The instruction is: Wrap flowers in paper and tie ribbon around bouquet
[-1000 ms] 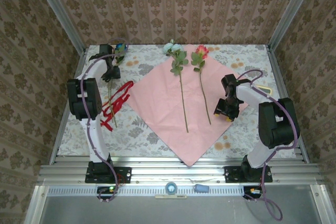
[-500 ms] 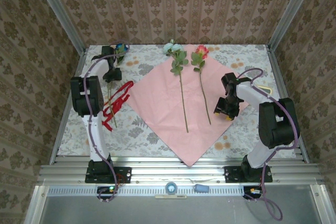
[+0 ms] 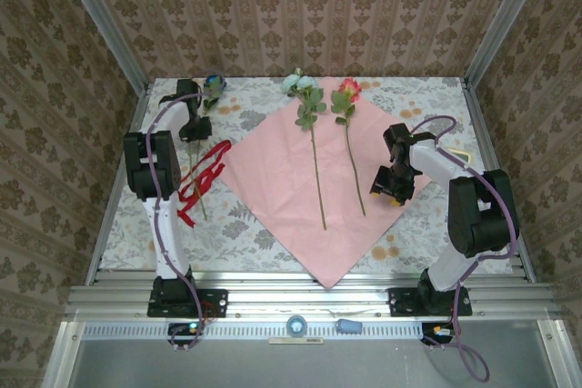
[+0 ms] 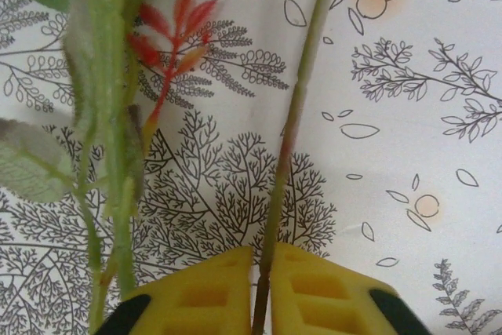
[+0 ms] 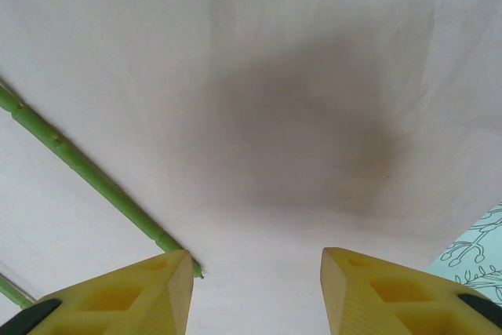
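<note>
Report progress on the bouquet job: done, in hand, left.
Done: the paper lies spread pink side up, with two flowers laid on it. In hand: the left gripper has its jaws shut on another flower stem off the sheet; the right gripper hovers open over the paper. Left: wrapping and tying; the ribbon lies loose.

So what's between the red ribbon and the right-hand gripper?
In the top view, the pink paper lies between ribbon and right gripper, with a pale blue flower and a red flower lying on it.
</note>
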Tool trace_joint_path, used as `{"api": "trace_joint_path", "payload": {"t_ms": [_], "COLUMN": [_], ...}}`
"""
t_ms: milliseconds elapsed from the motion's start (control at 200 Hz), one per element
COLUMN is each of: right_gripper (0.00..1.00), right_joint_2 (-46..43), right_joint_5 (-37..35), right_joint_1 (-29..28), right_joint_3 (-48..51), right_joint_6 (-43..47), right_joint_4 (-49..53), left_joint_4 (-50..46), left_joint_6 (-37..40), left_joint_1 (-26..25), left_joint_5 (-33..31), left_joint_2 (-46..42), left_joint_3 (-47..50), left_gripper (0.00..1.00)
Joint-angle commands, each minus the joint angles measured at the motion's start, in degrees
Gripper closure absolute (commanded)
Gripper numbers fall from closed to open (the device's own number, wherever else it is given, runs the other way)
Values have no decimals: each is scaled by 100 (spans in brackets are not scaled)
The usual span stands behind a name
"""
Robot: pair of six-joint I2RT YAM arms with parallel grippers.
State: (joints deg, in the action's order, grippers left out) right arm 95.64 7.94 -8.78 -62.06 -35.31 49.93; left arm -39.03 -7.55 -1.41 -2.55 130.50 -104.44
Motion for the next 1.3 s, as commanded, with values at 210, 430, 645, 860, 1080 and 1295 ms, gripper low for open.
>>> {"api": "trace_joint_path", "payload": {"t_ms": [210,430,645,860,1080,1295], "right_gripper": [53,53,53,53,53,53], "right_joint_2": [-56,-132,-221,-356,-549,-764], "right_joint_5": [32,14,11,65,132,162], "right_joint_1": [7,7,16,65,86,109], "right_joint_3": [-157,-140,-19,183,300,366], "right_joint_6": [-11,-5,26,63,94,137], "right_joint_4": [134,137,28,-104,-139,-80], "left_joint_4": [-53,-220,-37,1856,3211,3344], "left_joint_6": [118,-189,-1320,-3229,-4065,-4492], "left_joint_1": [-73,-280,-695,-2203,-3581,-3744], "left_joint_5": [13,203,1166,2106,1811,1828], "left_joint_2": [-444,-1127,-2290,-2738,-1560,-52], "left_joint_3": [68,93,518,1334,750,-212], "left_gripper": [100,100,100,100,100,100]}}
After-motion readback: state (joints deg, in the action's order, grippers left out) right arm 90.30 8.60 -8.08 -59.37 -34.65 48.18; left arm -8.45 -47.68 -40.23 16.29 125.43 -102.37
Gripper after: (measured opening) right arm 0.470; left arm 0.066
